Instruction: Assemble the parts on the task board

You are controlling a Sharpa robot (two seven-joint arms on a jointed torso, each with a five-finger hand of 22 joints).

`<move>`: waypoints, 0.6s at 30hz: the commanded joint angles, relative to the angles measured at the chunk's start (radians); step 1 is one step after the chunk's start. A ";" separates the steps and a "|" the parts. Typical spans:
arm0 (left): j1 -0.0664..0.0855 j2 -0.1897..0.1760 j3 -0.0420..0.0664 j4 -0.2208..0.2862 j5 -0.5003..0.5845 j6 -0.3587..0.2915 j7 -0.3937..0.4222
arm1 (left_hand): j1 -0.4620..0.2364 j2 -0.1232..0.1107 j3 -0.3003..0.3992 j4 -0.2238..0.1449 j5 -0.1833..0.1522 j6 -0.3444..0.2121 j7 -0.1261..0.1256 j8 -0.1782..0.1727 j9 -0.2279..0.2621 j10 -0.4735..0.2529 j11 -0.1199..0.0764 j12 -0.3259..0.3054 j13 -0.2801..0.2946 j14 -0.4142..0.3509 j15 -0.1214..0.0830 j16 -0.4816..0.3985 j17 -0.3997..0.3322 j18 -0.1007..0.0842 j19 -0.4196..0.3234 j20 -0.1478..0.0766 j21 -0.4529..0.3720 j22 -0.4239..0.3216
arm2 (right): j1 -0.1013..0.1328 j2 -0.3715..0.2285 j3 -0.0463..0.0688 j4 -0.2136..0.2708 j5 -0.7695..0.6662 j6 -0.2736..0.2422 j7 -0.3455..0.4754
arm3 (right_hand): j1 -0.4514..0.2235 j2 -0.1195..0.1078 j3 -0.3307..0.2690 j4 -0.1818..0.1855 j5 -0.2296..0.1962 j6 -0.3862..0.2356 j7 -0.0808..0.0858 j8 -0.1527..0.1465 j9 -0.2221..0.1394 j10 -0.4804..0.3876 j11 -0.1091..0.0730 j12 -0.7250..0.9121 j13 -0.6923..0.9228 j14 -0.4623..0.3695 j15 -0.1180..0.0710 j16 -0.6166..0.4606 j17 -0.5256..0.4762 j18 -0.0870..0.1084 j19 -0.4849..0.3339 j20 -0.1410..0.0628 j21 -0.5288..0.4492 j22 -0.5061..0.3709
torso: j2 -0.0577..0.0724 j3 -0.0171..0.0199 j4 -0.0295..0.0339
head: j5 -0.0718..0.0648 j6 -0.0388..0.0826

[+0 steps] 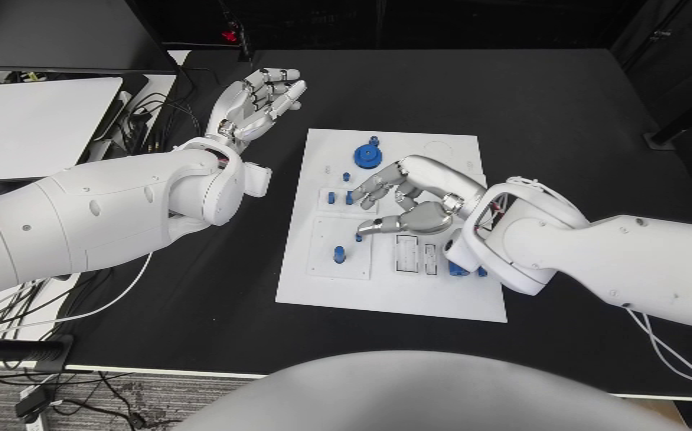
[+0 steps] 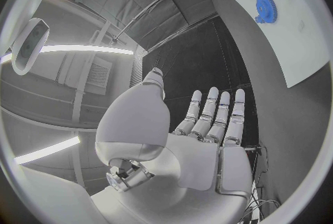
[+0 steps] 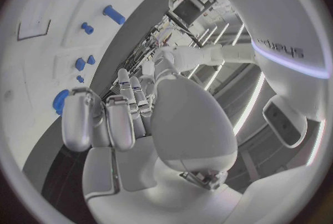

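Black table, cables, white panel

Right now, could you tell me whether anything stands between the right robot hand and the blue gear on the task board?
Nothing visible does. The right robot hand hovers over the task board, and the blue gear lies just beyond its fingertips on bare white board.

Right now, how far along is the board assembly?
Early. A gear and several small parts sit on the board, though seating is unclear. The right hand is over the board, grasp unclear. The left hand is open off-board.
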 commanded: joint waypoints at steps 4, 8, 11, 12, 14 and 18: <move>0.001 0.006 0.001 -0.003 0.001 0.009 0.093 | -0.002 -0.002 0.000 0.000 0.006 -0.008 0.154 0.004 -0.001 -0.007 0.002 0.006 -0.001 -0.008 -0.001 0.004 -0.001 0.002 0.005 -0.001 0.004 -0.001 | 0.018 -0.112 -0.001 0.037 0.426 0.003 0.105 | -0.130 0.067 -0.055 -0.001 0.128 -0.078 0.001 0.014 0.002 0.028 0.001 0.073 0.030 0.006 0.011 -0.029 -0.066 0.032 -0.073 0.009 -0.125 0.126 | -0.002 -0.0041 -0.0031 | -0.013 0.000; 0.001 0.014 0.001 -0.006 0.001 0.007 0.092 | -0.002 -0.002 0.000 0.000 0.006 -0.008 0.154 0.005 -0.001 -0.008 0.002 0.006 -0.001 -0.008 -0.001 0.004 -0.002 0.002 0.006 -0.001 0.004 0.000 | 0.023 -0.185 -0.002 0.036 0.396 0.003 0.035 | -0.191 0.069 -0.112 -0.008 0.139 -0.178 -0.019 0.071 0.020 0.023 -0.018 0.342 0.217 -0.104 -0.014 -0.061 -0.156 0.063 -0.229 0.006 -0.297 0.086 | -0.004 -0.0071 -0.0030 | -0.018 0.000; 0.001 0.019 0.001 -0.008 0.001 0.007 0.091 | -0.002 -0.002 0.000 0.000 0.006 -0.008 0.154 0.005 -0.001 -0.008 0.002 0.006 -0.001 -0.008 -0.001 0.004 -0.002 0.002 0.006 -0.001 0.004 0.000 | 0.023 -0.222 -0.003 0.038 0.355 0.000 -0.010 | -0.255 0.083 -0.128 0.005 0.134 -0.215 -0.002 0.175 0.056 -0.054 -0.040 0.833 0.615 -0.127 -0.015 -0.008 -0.098 0.075 -0.329 0.010 -0.390 0.076 | -0.003 -0.0069 -0.0027 | -0.027 0.000; 0.001 0.021 0.001 -0.009 0.001 0.007 0.091 | -0.002 -0.002 0.000 0.000 0.006 -0.008 0.154 0.005 -0.001 -0.008 0.002 0.006 -0.001 -0.008 -0.001 0.004 -0.002 0.002 0.006 -0.001 0.004 0.000 | 0.024 -0.238 -0.003 0.039 0.331 -0.002 -0.032 | -0.219 0.058 -0.125 -0.001 0.141 -0.221 -0.022 0.216 0.071 0.017 -0.035 1.080 0.902 -0.097 0.003 0.027 -0.030 0.079 -0.339 0.005 -0.395 0.076 | -0.003 -0.0067 -0.0036 | -0.029 0.000; 0.001 0.023 0.001 -0.009 0.001 0.006 0.091 | -0.002 -0.002 0.000 0.000 0.006 -0.008 0.154 0.005 -0.001 -0.008 0.002 0.006 -0.001 -0.008 -0.001 0.004 -0.002 0.002 0.006 -0.001 0.004 0.000 | 0.024 -0.258 -0.003 0.043 0.292 -0.002 -0.071 | -0.239 0.075 -0.123 0.004 0.143 -0.252 -0.018 0.315 0.101 0.142 -0.020 1.350 1.217 -0.035 0.004 0.085 0.094 0.077 -0.326 0.012 -0.361 0.084 | -0.002 -0.0069 -0.0036 | -0.037 0.000; 0.001 0.026 0.001 -0.010 0.001 0.005 0.090 | -0.002 -0.002 0.000 0.000 0.006 -0.008 0.154 0.005 -0.001 -0.008 0.002 0.006 -0.001 -0.008 -0.001 0.004 -0.002 0.002 0.006 -0.001 0.004 0.000 | 0.024 -0.294 -0.004 0.054 0.216 -0.002 -0.153 | -0.236 0.079 -0.132 0.006 0.161 -0.289 -0.017 0.436 0.132 0.447 -0.014 1.479 1.487 0.105 0.021 0.140 0.300 0.055 -0.239 0.023 -0.227 0.117 | -0.002 -0.0069 -0.0034 | -0.068 0.000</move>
